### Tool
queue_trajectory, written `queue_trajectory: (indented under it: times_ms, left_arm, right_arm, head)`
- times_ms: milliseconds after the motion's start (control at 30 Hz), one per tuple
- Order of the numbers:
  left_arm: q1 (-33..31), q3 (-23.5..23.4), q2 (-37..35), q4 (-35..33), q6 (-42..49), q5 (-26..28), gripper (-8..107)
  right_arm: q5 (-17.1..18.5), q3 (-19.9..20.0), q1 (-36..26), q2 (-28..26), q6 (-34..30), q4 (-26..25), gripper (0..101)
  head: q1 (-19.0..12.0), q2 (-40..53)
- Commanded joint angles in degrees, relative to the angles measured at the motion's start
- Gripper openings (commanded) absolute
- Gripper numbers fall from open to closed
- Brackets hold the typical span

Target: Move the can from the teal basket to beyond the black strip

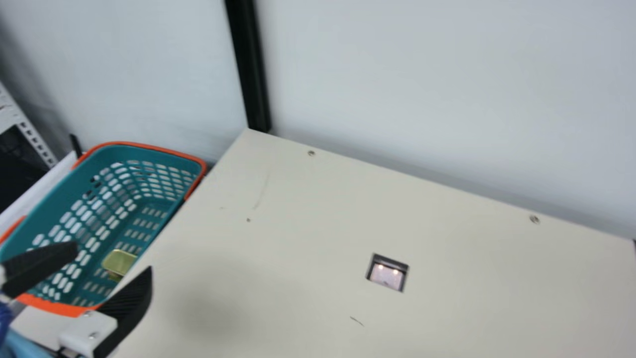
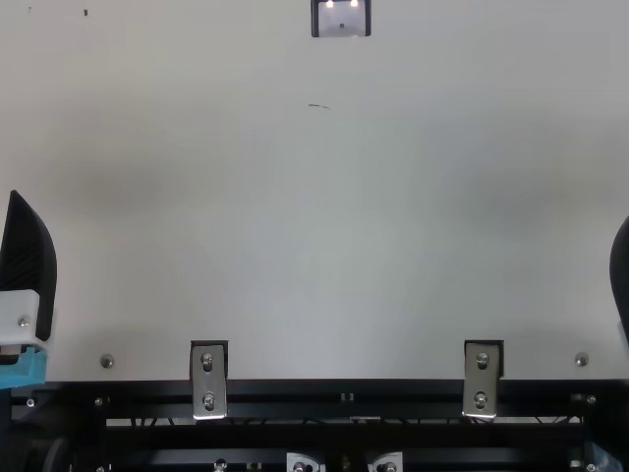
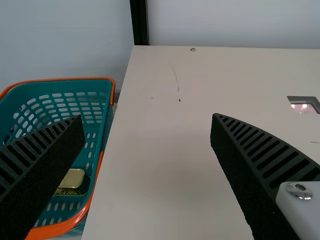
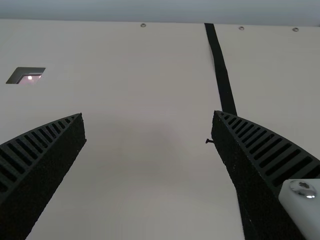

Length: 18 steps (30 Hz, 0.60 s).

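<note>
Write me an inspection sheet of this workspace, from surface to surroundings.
Surface: cream table with thin scratches, screws and a square cutout
Job's things: gold-topped can inside the teal basket, beside the table; black strip on the table
Clutter: nothing seen
Tools: left tool open, holding nothing; right tool open, holding nothing
Cables: thin dark wires at the near rail
Surroundings: pale wall, black post

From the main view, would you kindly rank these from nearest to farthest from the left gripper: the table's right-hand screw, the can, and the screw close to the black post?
1. Can, in the teal basket, on the left.
2. Screw close to the post, by the table's far left corner.
3. Right-hand screw, along the far edge.
</note>
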Motion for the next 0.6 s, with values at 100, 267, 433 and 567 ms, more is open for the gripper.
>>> queue_trajectory:
  times_ms: [100,267,433,567]
  left_arm:
    - [0.0,0.0,0.0,0.0,0.0,0.0,90]
    - [0.0,0.0,0.0,0.0,0.0,0.0,90]
    - [0.0,0.0,0.0,0.0,0.0,0.0,90]
    - [0.0,0.0,0.0,0.0,0.0,0.0,90]
  right_arm:
    - [0.0,0.0,0.0,0.0,0.0,0.0,101]
    - [0.0,0.0,0.0,0.0,0.0,0.0,101]
    - [0.0,0.0,0.0,0.0,0.0,0.0,101]
    - [0.0,0.0,0.0,0.0,0.0,0.0,101]
  head:
    - [-2.8,2.7]
    - [-3.1,1.6]
    - [-3.2,-0.3]
    - [-3.3,-0.7]
